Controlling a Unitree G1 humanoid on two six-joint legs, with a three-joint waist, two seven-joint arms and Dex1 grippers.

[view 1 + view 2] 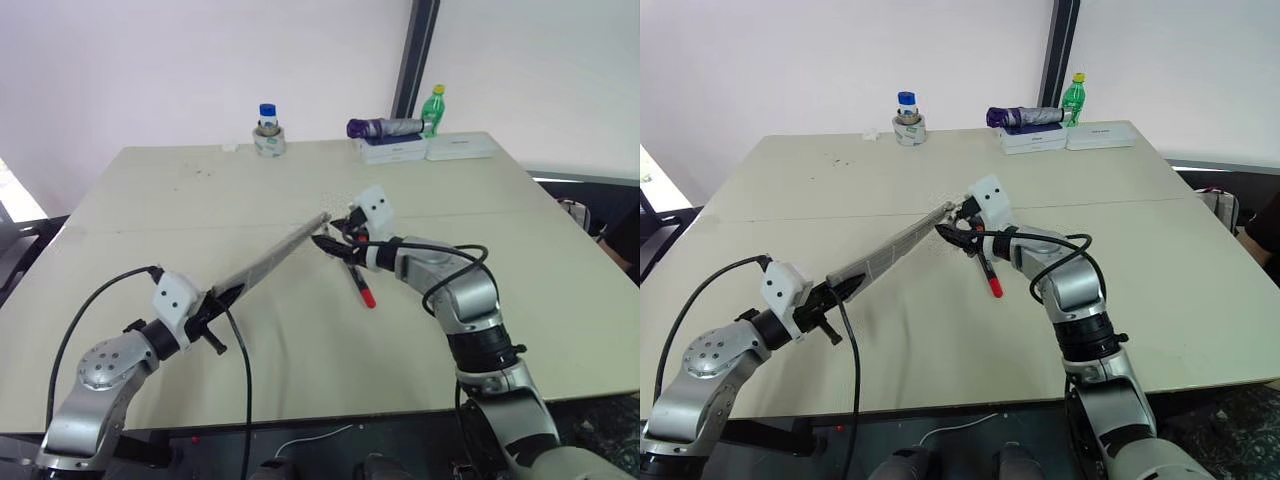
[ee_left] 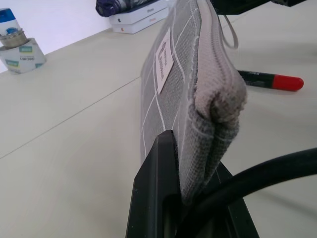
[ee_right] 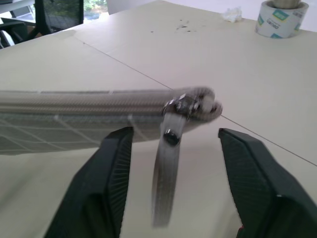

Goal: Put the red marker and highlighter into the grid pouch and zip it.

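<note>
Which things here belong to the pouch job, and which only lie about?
Job: grid pouch, held in left gripper; right gripper, open at its zipper pull; red marker on table.
Lying about: tape roll, green bottle, white boxes.

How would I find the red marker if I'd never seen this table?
Start at the big beige table. Near its middle, just under the right end effector, the red marker lies flat. It is a slim black pen with a red end, unlike the grey grid pouch held above.

Woven grey cloth pouch (image 2: 188, 84) with ribbed zip tape, held in matt black plastic fingers (image 2: 153, 198), small shiny metal slider (image 3: 181, 105) before ridged, textured pads (image 3: 252, 178), smooth matt table (image 1: 200, 200) beneath
</note>
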